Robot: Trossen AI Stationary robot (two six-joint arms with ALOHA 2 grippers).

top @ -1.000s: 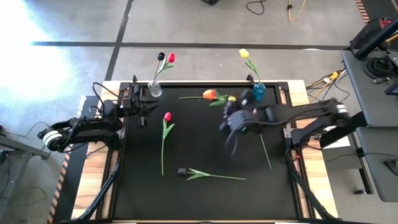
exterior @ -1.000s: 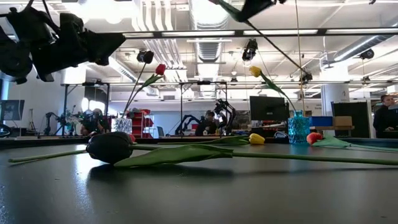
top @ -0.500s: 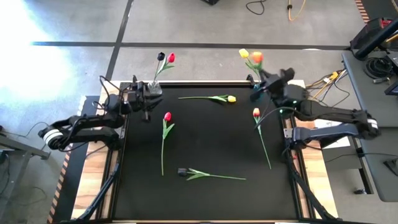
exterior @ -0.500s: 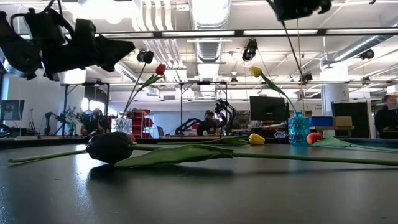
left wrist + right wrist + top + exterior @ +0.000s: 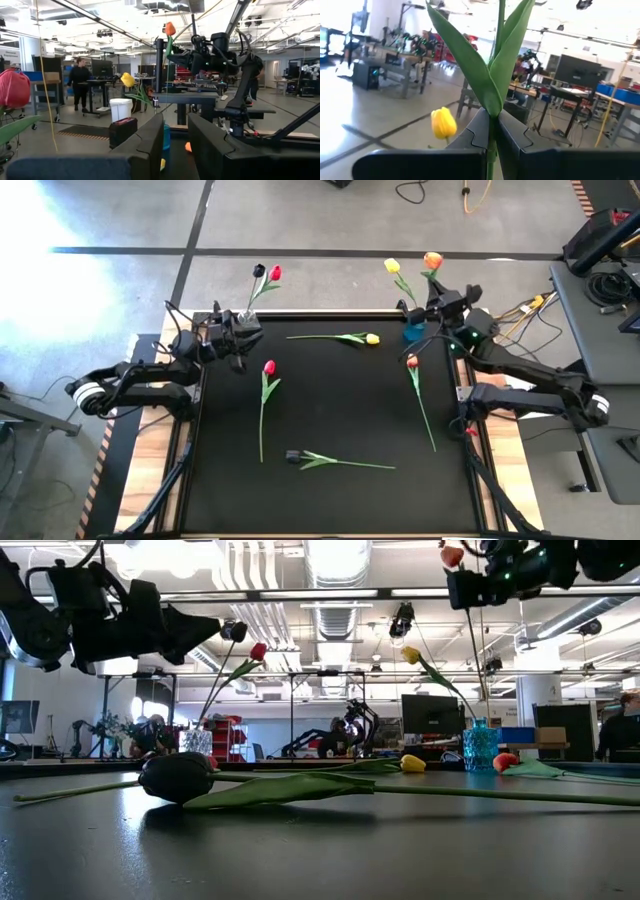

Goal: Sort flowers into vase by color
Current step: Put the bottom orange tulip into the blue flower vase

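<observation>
Right gripper (image 5: 440,298) clamped on orange tulip (image 5: 432,260) stem above blue vase (image 5: 414,331) | Left gripper (image 5: 236,340) apparently narrow, idle near clear vase (image 5: 247,323) | Risk: stem misses vase mouth, tips vase

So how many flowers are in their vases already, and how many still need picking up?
Three look done: a dark one and a red one in the clear vase, and a yellow one in the blue vase. The right gripper holds an orange flower upright by that blue vase. Four lie on the table: yellow, two reddish, one dark. The left gripper waits by the clear vase.
</observation>
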